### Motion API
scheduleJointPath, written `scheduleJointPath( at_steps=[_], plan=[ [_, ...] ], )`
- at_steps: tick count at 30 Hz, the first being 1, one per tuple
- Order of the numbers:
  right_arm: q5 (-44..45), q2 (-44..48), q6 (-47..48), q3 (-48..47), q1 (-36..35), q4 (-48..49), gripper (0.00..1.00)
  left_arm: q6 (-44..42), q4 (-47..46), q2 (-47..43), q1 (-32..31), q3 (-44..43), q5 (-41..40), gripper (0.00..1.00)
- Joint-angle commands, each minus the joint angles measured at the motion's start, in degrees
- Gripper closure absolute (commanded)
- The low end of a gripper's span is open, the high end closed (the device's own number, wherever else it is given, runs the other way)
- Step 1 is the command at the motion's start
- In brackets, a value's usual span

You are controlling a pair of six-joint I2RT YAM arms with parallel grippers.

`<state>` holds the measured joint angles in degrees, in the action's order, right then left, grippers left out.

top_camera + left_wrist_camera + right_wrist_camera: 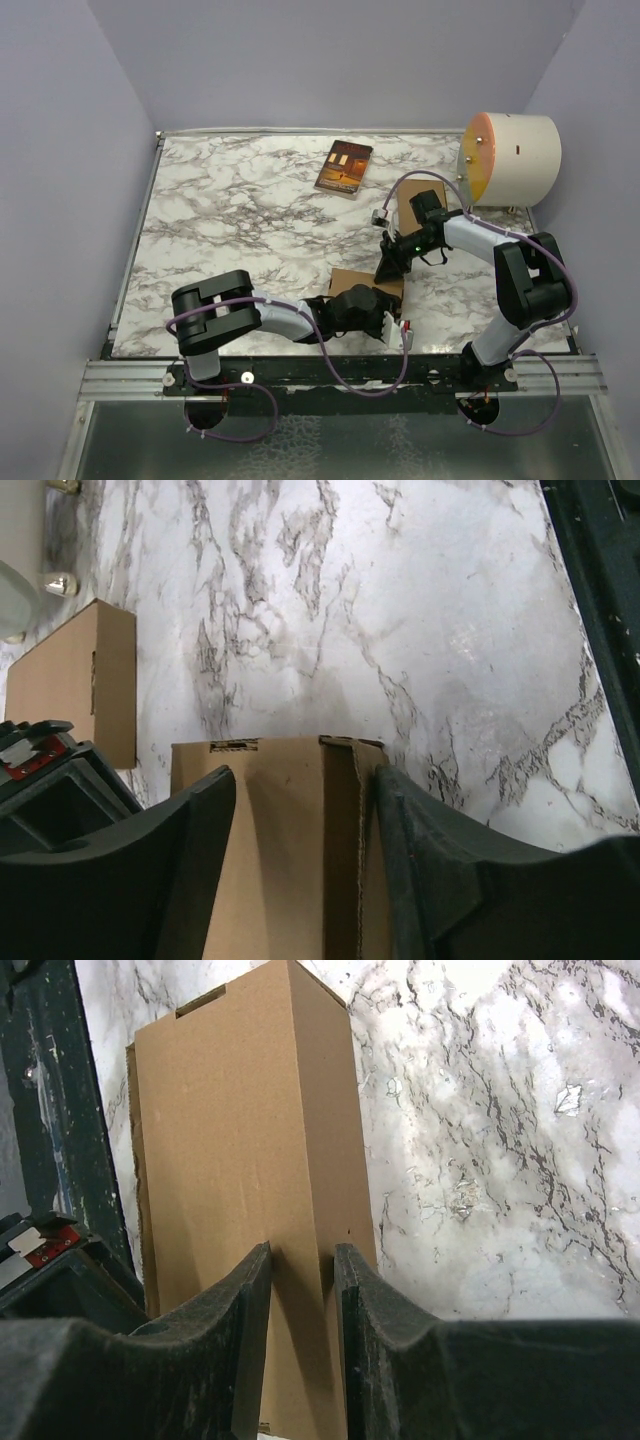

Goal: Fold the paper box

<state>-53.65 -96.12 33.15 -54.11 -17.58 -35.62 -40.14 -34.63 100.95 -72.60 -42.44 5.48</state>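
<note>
Brown cardboard paper box (362,283) lies on the white marble-patterned worktop (240,210), at its near edge and right of the middle, between my two claws. It is a small slim rectangular carton with a slit cut near one end.

My right claw (302,1252) comes at it from the far right. Its two dark fingers (250,1340) are clenched on one long corner edge of the carton, one pad on each adjoining face, and cardboard fills the narrow gap between them.

My left claw (305,780) reaches in from the near left and straddles the carton. One finger touches its perforated side and the other lies over its broad face. I cannot tell whether this claw is pressing or merely set around it.

A bigger slim brown carton (410,205) stands just beyond my right arm. Farther off, near the far edge, lies a dark red-brown book with a picture cover (343,167). A white drum with an orange face (510,155) sits in the far right corner.
</note>
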Motion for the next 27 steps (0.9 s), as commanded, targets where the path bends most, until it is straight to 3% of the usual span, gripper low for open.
scheduleJointPath(
  at_steps=[1,7,16,27],
  plan=[
    [2.25,-1.88,0.08,-0.12,-1.05,-0.6,0.71,0.1,-6.39,0.13,0.18,0.01,0.83,0.37],
    [2.3,-1.94,0.08,-0.12,-1.05,-0.68,0.71,-2.97,-6.37,0.39,0.18,-0.34,3.34,0.31],
    [2.32,-1.95,0.08,-0.13,-1.05,-0.68,0.71,-4.29,-1.56,3.3,0.97,-3.21,6.57,0.36],
    [2.29,-2.09,0.09,-0.21,-1.05,-0.68,0.73,-1.42,0.66,4.16,2.75,-5.18,8.95,0.61]
  ],
)
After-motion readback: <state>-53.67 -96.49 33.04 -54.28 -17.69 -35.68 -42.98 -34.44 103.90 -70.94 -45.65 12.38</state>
